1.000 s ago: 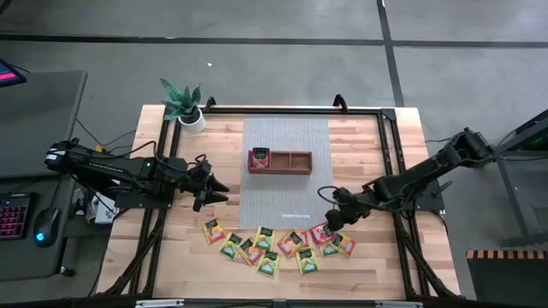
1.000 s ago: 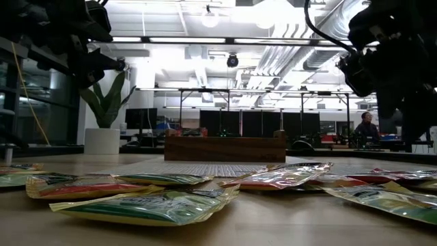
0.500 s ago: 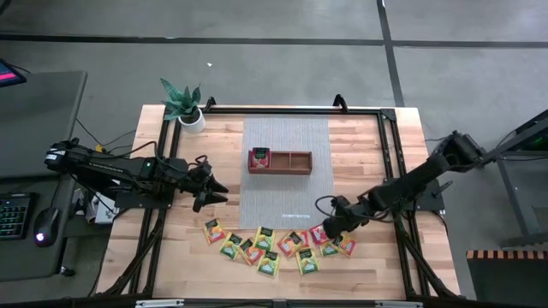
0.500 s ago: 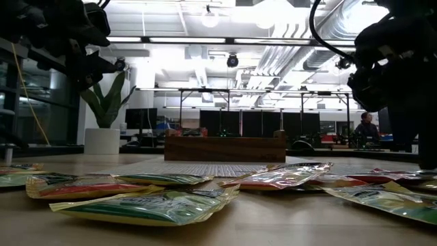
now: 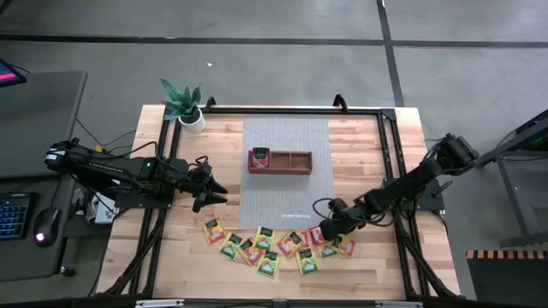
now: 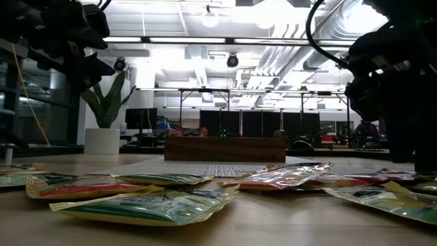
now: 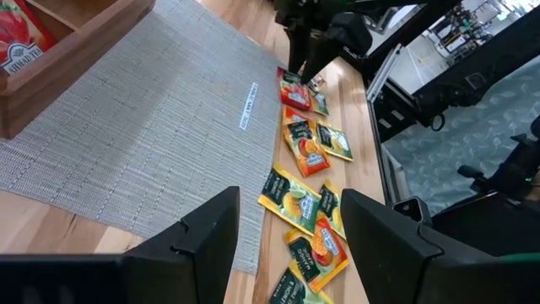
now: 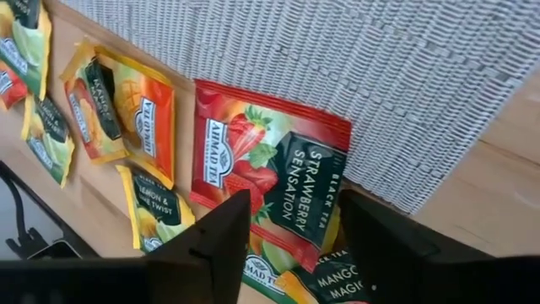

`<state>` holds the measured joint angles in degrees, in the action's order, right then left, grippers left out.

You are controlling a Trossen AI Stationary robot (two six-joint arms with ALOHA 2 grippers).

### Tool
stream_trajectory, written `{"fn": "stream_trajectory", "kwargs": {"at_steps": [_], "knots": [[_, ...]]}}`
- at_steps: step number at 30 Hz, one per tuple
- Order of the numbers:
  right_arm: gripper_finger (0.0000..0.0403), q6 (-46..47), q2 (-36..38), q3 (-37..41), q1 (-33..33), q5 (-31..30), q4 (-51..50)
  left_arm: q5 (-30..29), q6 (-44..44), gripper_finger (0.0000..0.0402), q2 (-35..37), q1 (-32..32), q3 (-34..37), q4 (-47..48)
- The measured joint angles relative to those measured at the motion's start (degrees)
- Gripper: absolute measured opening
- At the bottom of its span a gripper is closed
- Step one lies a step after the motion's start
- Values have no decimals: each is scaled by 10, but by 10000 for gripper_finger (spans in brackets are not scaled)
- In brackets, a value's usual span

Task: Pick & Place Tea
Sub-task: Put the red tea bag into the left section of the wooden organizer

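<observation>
Several red, yellow and green tea packets (image 5: 265, 244) lie flat in a loose row near the table's near edge, and they also show close up in the low view (image 6: 157, 205). One red packet (image 5: 259, 158) lies in the left compartment of the wooden tray (image 5: 295, 162). My right gripper (image 5: 324, 229) is open and low over the right end of the row. Its fingers straddle a red strawberry packet (image 8: 270, 181), part of which lies on the mat. My left gripper (image 5: 211, 187) is open and hovers left of the mat, pointing toward the packets (image 7: 299, 143). My right gripper comes down slanting from the table's right side over the near edge of the red strawberry packet (image 8: 283, 232), which lies flat. One finger (image 8: 211, 245) stands at either side of it. I cannot tell whether the fingertips touch it.
A grey woven mat (image 5: 285, 192) lies mid-table with the tray on it. A potted plant (image 5: 184, 104) stands at the far left corner. A black frame (image 5: 387, 120) runs along the table's edges. Bare wood lies right of the mat (image 5: 360, 162).
My right gripper has moved toward the table's near edge and slightly left, going down from beside the mat's right edge to the right end of the packet row. The packets and my left arm have kept still.
</observation>
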<state>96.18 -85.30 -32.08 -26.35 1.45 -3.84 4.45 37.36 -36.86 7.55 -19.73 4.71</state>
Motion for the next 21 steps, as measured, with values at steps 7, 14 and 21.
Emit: {"fn": "stream_trajectory", "kwargs": {"at_steps": [7, 14, 21], "knots": [[86, 5, -1, 1, 0, -2, -7, 0, -8, 205, 0, 0, 0, -1], [5, -5, -2, 2, 1, -9, -6, 1, -11, 205, 0, 0, 0, -1], [2, -17, 3, 1, 1, -19, 19, 1, -11, 205, 0, 0, 0, -1]]}}
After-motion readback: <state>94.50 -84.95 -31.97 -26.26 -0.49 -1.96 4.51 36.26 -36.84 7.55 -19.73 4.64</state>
